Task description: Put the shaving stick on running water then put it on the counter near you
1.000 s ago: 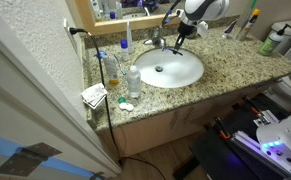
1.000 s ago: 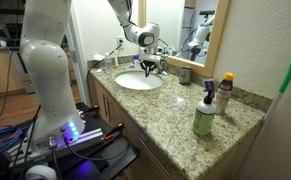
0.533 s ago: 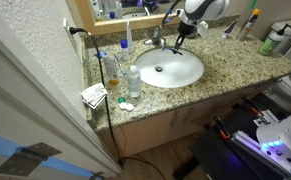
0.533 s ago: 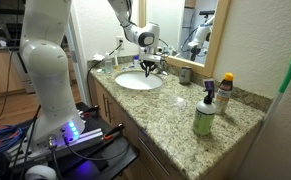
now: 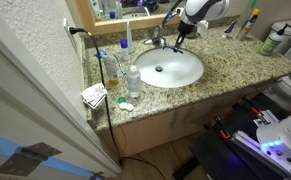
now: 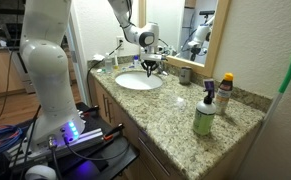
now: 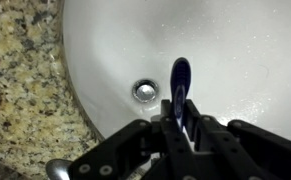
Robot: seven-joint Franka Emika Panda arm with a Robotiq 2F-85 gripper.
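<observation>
In the wrist view the gripper (image 7: 181, 118) is closed narrowly on the blue shaving stick (image 7: 180, 78), which points out over the white basin (image 7: 245, 50), just beside the drain (image 7: 144, 90). In an exterior view the gripper hangs over the back of the basin, near the faucet (image 5: 157, 40), with the speckled counter (image 5: 235, 55) around it

The tool (image 7: 182, 118) above the basin (image 7: 240, 45)
The shaving stick (image 7: 180, 80) sits in the tool, projecting ahead; the drain (image 7: 145, 91) lies below, just beside it, with the tabletop (image 7: 20, 70) beyond the rim.
</observation>
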